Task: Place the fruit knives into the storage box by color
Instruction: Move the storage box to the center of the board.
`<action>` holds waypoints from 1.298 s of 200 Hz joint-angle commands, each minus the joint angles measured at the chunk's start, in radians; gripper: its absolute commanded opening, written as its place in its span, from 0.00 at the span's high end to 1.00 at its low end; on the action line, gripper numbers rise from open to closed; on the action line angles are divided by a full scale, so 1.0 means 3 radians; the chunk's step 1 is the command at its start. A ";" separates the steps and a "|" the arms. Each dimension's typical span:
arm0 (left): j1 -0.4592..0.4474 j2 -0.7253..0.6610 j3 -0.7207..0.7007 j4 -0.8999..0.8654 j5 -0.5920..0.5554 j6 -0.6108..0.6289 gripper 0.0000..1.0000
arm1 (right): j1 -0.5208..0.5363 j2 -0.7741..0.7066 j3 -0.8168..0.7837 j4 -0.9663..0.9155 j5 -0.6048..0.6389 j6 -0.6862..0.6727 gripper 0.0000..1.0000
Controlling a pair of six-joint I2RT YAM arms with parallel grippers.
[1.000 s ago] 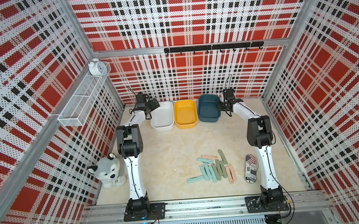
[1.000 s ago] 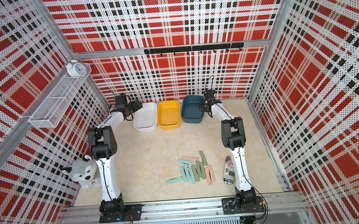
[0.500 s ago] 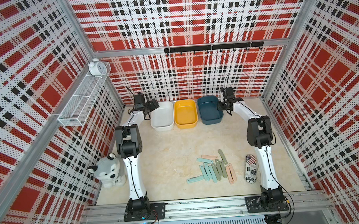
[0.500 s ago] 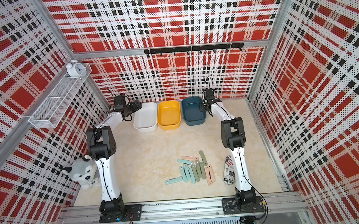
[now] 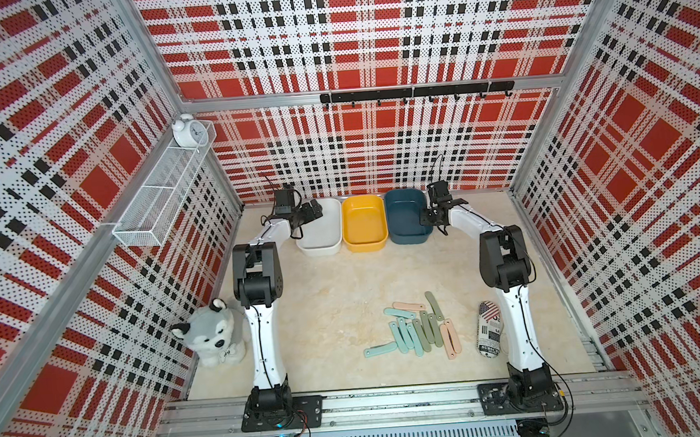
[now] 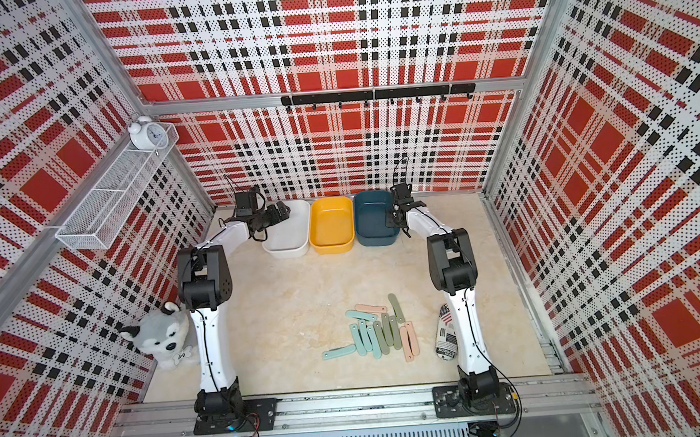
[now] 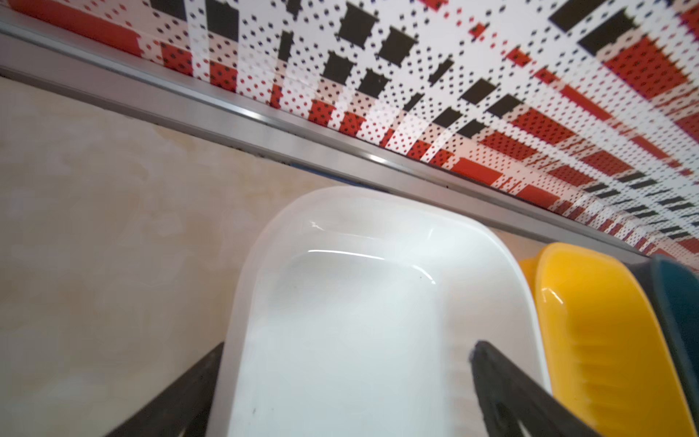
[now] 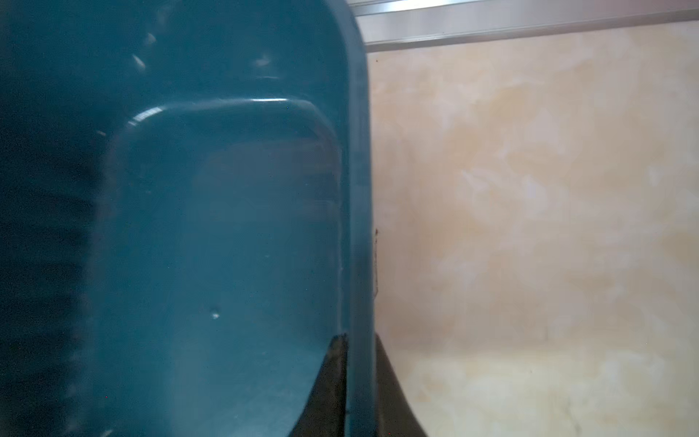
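My right gripper (image 8: 358,340) clamps the teal box (image 8: 227,227) wall, my left gripper (image 7: 348,346) gapes over the white box (image 7: 378,212); cylinder (image 5: 489,331) reads "SUBSC".

Beige tabletop (image 5: 328,295) — white box (image 5: 320,249), yellow box (image 5: 365,247), teal box (image 5: 411,238) along back; fruit knives (image 5: 423,335) near printed cylinder (image 5: 489,331); plush husky (image 5: 212,338).

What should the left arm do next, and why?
Probably close the left gripper on the white box: its open fingers sit one outside the rim, one inside, while the right gripper is shut on the blue box. With the knives far off, both boxes may need pulling nearer.
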 commanded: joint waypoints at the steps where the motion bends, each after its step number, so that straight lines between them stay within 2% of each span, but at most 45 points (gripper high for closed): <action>1: -0.0144 -0.0171 -0.0129 0.0031 0.0121 0.0066 0.02 | 0.0029 -0.0327 -0.0250 0.0142 0.0024 0.0027 0.85; 88: -0.0309 -0.0721 -0.0849 0.0218 0.0038 0.0033 0.02 | 0.0024 -0.1010 -0.1339 0.0444 0.0181 -0.0004 0.82; 126: -0.0314 -0.0958 -0.1134 0.0173 -0.0193 0.0100 0.02 | -0.0011 -0.1180 -0.1588 0.0505 0.0209 -0.0010 0.74; 193: -0.0315 -0.1014 -0.1243 0.0105 -0.0419 0.0046 0.01 | -0.0057 -0.1327 -0.1662 0.0514 0.0096 -0.0040 0.51; 229: -0.0323 -0.1210 -0.1269 0.0105 -0.0587 -0.0053 0.02 | -0.0063 -0.1447 -0.1549 0.0373 0.0106 -0.0088 0.45; 259: -0.0401 -0.1543 -0.1322 0.0036 -0.0887 -0.0085 0.02 | -0.0052 -0.1696 -0.1557 0.0215 0.0111 -0.0101 0.42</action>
